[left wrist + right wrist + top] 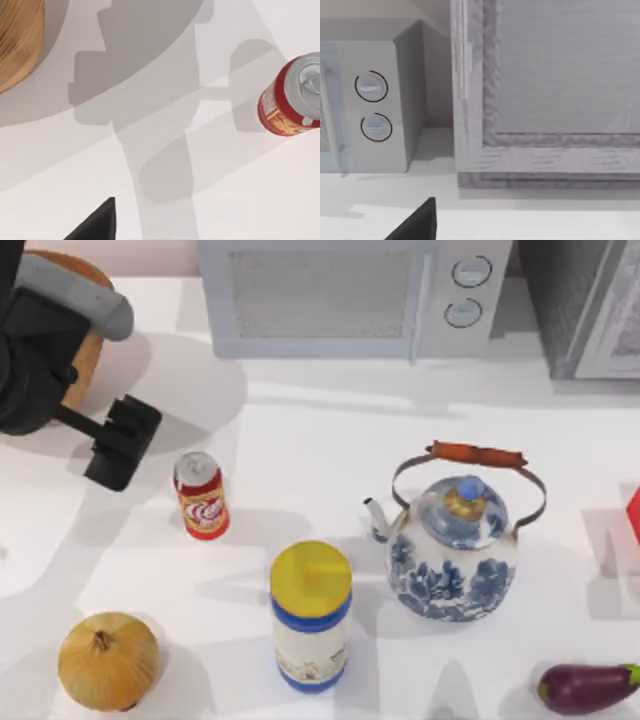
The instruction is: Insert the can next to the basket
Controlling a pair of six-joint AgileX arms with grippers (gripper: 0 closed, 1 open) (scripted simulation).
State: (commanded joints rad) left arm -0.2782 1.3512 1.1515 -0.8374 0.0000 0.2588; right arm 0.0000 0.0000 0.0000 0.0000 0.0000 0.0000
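A white tabletop runs back to a pale grey microwave [355,298] with two round dials at twelve o'clock. From where I stand the left gripper [120,443], a black two-finger claw, hovers at about ten o'clock over the table; whether its fingers are apart or together I cannot tell.

Just beside it, toward the centre, stands the small red-and-gold soda can [201,496] with a white swirl logo and silver top, upright on the table and not held by anything. The left wrist view catches it [295,97] from above, with open table between it and the camera. Behind the arm, at the far ten o'clock corner, the edge of the large round tan-brown woven wicker basket [85,360] peeks out, near the can but apart from it.

I judge the can light, rigid but thin-walled and smooth, so likely to slip or tip. Pinching it across the middle of the body, firmly but not hard, looks best.

Further out, a white jar [311,618] with yellow lid and blue bands stands at six o'clock, a golden-brown onion [107,661] at eight, a blue-and-white porcelain kettle [455,555] at four, and a purple aubergine [588,687] at five. None stands between can and basket.

The right wrist view faces the microwave's dials [372,106].
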